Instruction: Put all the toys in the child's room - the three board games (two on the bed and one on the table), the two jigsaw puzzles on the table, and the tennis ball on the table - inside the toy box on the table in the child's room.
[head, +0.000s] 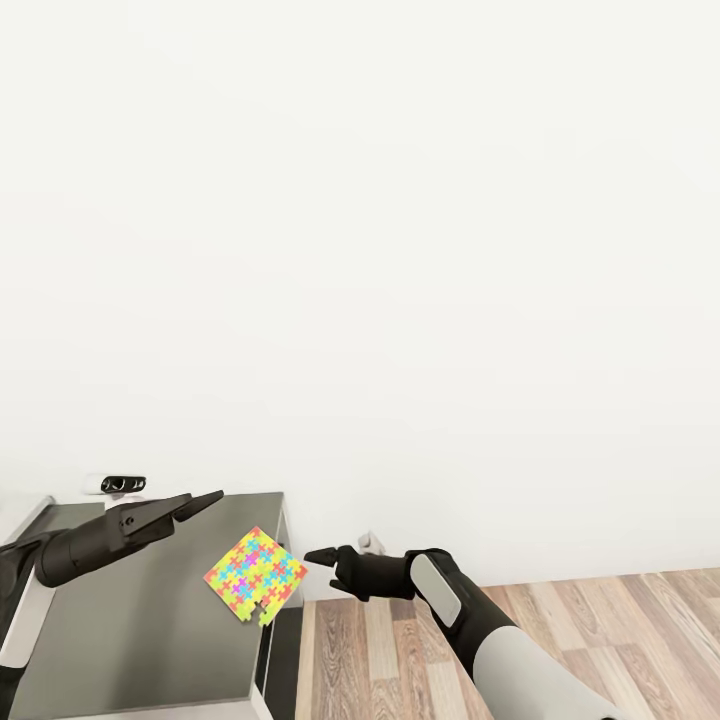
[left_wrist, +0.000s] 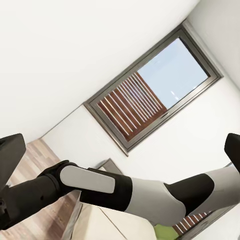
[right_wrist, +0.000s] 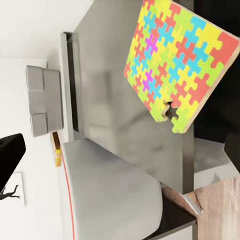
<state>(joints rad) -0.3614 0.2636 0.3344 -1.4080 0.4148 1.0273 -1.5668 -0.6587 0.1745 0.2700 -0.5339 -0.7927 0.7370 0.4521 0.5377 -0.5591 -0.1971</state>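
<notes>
- Overhead, the jigsaw puzzle (head: 256, 577) lay at the dark bench (head: 130, 640) corner, overhanging; left tool (head: 205, 500) hovered above, right tool (head: 318, 556) just beside, fingers wide apart, empty.
- Left wrist: window (left_wrist: 150, 90); its opening unclear.
- Right wrist: puzzle on bench.

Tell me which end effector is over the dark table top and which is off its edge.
The left end effector hangs over the dark grey table, behind the jigsaw puzzle. The right end effector sits past the table's edge, above the wood floor.

Jigsaw puzzle (head: 256, 577), beside the right gripper (head: 318, 555): matt, board-like sheet with pale cut edges. Table (head: 140, 640) beneath it: smooth, dull grey top. Floor (head: 600, 620) under that arm: wood planks.
</notes>
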